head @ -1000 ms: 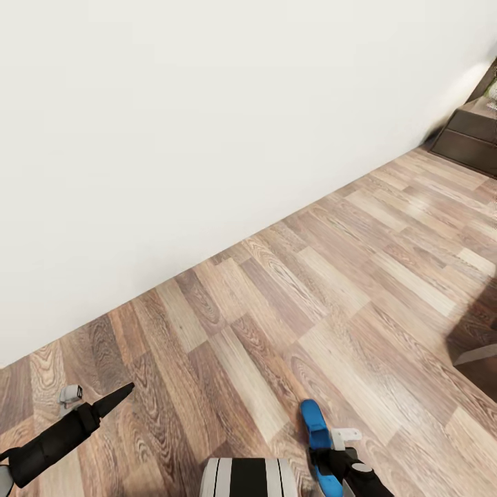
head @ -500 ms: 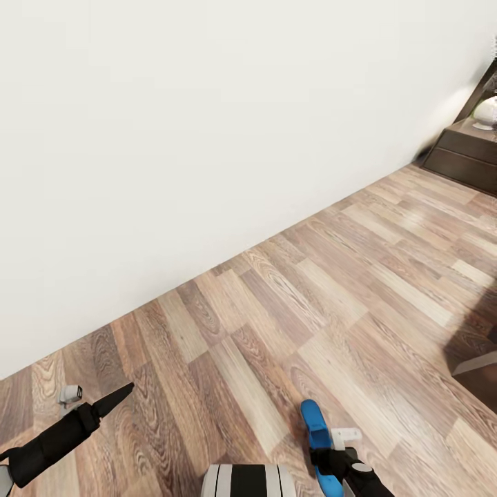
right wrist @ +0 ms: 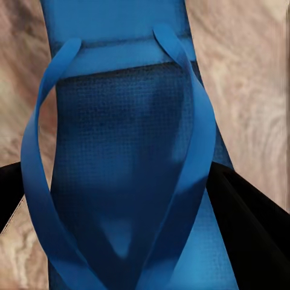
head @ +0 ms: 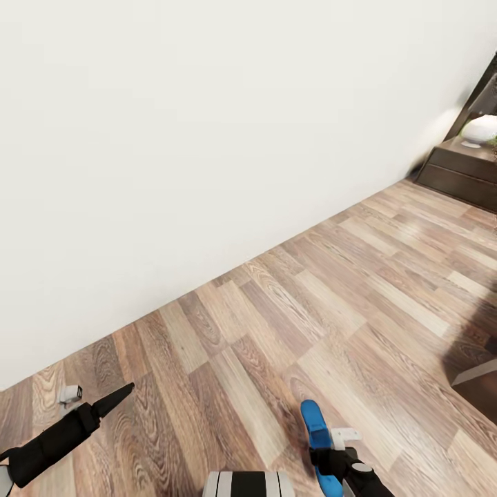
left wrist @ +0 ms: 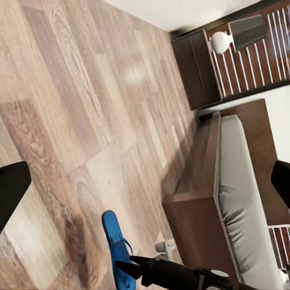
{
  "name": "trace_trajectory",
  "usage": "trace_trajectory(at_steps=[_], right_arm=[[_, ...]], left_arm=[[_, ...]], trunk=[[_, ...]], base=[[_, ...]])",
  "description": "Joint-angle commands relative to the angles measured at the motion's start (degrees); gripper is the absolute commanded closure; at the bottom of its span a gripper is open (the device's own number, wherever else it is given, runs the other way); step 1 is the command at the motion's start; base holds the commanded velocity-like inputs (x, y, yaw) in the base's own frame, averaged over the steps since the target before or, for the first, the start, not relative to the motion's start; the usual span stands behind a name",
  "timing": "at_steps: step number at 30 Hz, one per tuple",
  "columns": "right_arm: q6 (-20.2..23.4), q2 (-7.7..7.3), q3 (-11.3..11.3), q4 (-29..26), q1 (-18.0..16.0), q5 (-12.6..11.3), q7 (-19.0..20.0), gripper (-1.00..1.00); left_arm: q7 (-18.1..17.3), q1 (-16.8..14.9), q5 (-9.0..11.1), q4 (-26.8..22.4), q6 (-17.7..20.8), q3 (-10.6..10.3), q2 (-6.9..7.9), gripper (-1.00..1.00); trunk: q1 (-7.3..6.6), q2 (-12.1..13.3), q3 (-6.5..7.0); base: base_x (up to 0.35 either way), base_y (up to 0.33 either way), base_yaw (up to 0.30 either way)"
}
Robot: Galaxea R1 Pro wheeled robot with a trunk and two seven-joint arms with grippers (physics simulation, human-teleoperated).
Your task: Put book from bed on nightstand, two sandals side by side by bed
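Note:
A bright blue sandal (head: pixel 314 422) hangs just above the wood floor, with my right gripper (head: pixel 320 455) shut on it. In the right wrist view its blue straps and sole (right wrist: pixel 121 151) lie between the black fingers (right wrist: pixel 251 223). The left wrist view takes in the same sandal (left wrist: pixel 113 241) beside the foot corner of the bed (left wrist: pixel 194 208), whose grey mattress (left wrist: pixel 241 181) is bare. A dark nightstand (head: pixel 459 172) stands against the white wall. My left gripper (head: pixel 114 400) hovers over the floor, open and holding nothing. The book is out of view.
A white wall (head: pixel 207 138) runs diagonally across the head view over the plank floor (head: pixel 331 290). On the nightstand (left wrist: pixel 193 66) sits a white rounded lamp or vase (head: pixel 480 129). The bed's dark corner (head: pixel 476 376) juts in at the right edge.
The whole head view has shifted, bringing the nightstand and its white object further into sight. Both arms keep their pose, and the sandal stays in the right gripper.

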Motion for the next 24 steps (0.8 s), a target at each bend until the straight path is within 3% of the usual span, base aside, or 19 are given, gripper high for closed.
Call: trace_trajectory(at_steps=[1,18,24], right_arm=[[0.4,0.0,0.0,-0.1,0.0,0.0,0.0,1.0],[0.2,0.03,-0.1,-0.3,0.0,-0.1,0.2,1.0],[-1.6,-0.15,-0.2,-1.4,0.0,-0.5,0.9,1.0]], left_arm=[[0.0,0.0,0.3,0.0,0.4,0.0,0.01,-1.0],[0.2,0.0,0.3,0.1,0.3,0.0,0.01,-1.0],[0.4,0.0,0.3,0.1,0.2,-0.1,-0.07,-1.0]], trunk=[[-0.03,0.0,0.19],[-0.47,0.2,3.96],[-0.63,0.3,5.28]], base=[[0.0,0.0,0.0],[0.0,0.0,0.0],[0.0,0.0,0.0]])
